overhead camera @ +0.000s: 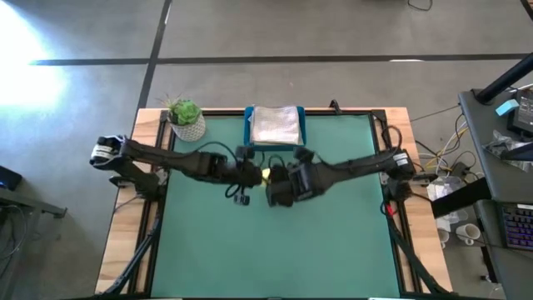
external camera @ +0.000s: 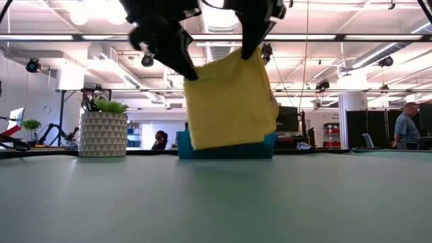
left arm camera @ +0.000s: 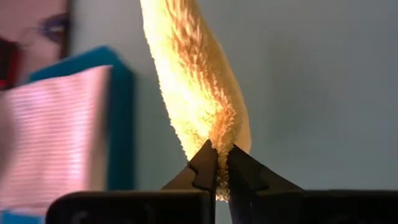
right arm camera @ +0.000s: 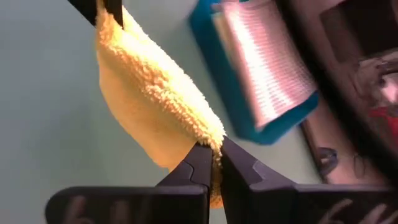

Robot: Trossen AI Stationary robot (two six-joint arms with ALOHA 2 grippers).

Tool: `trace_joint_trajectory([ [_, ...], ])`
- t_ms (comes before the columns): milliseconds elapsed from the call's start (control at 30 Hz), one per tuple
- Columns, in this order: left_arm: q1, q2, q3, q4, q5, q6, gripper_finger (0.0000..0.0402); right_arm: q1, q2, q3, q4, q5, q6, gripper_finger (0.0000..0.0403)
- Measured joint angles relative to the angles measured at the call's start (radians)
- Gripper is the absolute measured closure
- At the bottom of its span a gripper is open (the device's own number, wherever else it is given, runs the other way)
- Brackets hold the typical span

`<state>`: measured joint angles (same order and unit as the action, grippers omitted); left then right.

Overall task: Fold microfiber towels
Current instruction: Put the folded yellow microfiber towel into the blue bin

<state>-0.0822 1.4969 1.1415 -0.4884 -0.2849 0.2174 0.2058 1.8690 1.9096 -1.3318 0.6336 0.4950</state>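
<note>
A yellow microfiber towel (external camera: pixel 229 104) hangs in the air over the middle of the green table (overhead camera: pixel 275 250); from above only a small yellow patch (overhead camera: pixel 266 173) shows between the arms. My left gripper (external camera: pixel 190 73) is shut on its upper left corner. My right gripper (external camera: pixel 251 50) is shut on its upper right corner, a little higher. Both grippers meet near the table's centre, the left gripper (overhead camera: pixel 252 174) coming from the left side and the right gripper (overhead camera: pixel 280 178) from the right side. A folded pale towel (overhead camera: pixel 276 125) lies in the blue tray (overhead camera: pixel 248 129). My left gripper pinches the towel's top edge at one corner (left arm camera: pixel 219 134) between its two fingertips (left arm camera: pixel 205 165), slanting down from above. The towel hangs below, clear of the table. One layer or several, I cannot tell. My right gripper pinches the top edge at the opposite corner (right arm camera: pixel 208 134) between its two fingertips (right arm camera: pixel 200 163), slanting down from above. The edge runs from it across to the left gripper (right arm camera: pixel 106 9), sagging a little. The towel hangs free, tilted, its right corner higher.
The blue tray (external camera: pixel 226 150) stands at the far edge, right behind the hanging towel. A potted plant (overhead camera: pixel 186 119) stands at the far left corner. Bare green table lies in front of and to both sides of the grippers. A person (external camera: pixel 407 128) stands far off in the room.
</note>
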Motion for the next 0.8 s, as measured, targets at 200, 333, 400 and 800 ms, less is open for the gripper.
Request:
trace_joint_trajectory([
  [200, 0.119, -0.007, 0.074, 0.0, -0.065, 0.137, 0.04, -0.149, -0.007, 0.0, 0.036, 0.006, -0.152, 0.0394],
  [333, 0.211, -0.003, 0.13, 0.001, -0.065, 0.215, 0.04, -0.251, -0.025, 0.001, 0.102, 0.015, -0.266, 0.0394],
  [400, 0.255, -0.001, 0.149, 0.005, -0.065, 0.24, 0.04, -0.302, -0.035, 0.001, 0.144, 0.015, -0.326, 0.0394],
  [800, 0.502, 0.052, 0.203, 0.16, -0.037, 0.369, 0.04, -0.568, -0.051, 0.035, 0.455, -0.082, -0.653, 0.0394],
])
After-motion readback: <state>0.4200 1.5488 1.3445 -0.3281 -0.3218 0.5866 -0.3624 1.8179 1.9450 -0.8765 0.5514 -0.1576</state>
